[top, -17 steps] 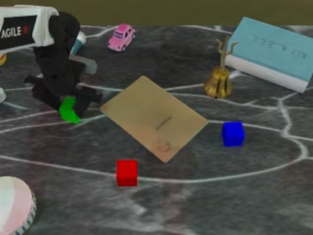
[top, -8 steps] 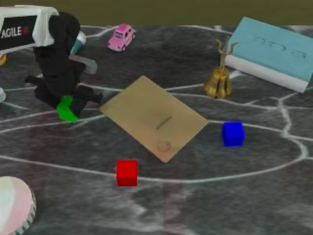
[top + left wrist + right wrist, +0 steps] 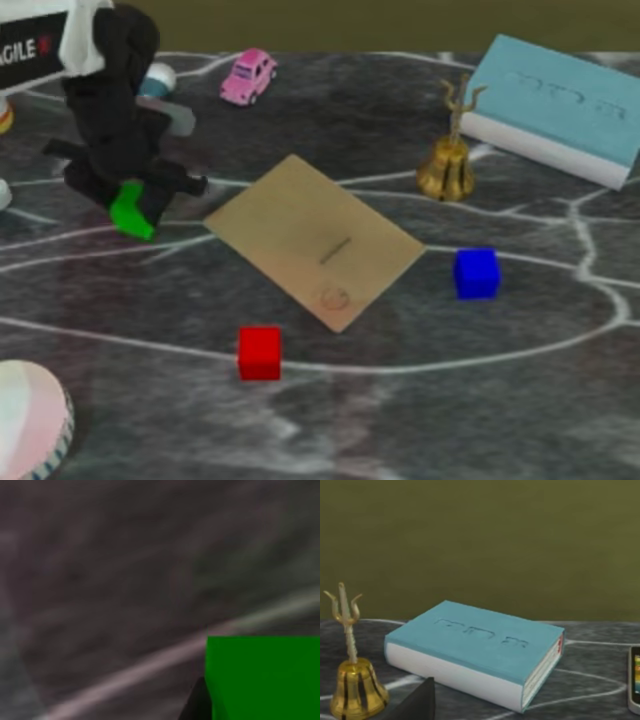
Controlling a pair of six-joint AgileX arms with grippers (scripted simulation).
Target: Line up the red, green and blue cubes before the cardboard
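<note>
Since the earlier frames the green cube [image 3: 130,210] has risen and drifted toward the upper left of the top view, carried off the table [image 3: 420,420] by the left gripper [image 3: 135,205], whose fingers are clenched on it. The cardboard [image 3: 315,240] lies at frame centre, with the red cube [image 3: 259,352] below it and the blue cube [image 3: 476,273] at its right, both untouched. To do this carry well, I judge the cube should travel high enough to clear the cardboard's corner, then come down level beside the red cube. The right arm is parked out of the top view; its wrist view faces the book [image 3: 475,652] and bell [image 3: 355,690].
</note>
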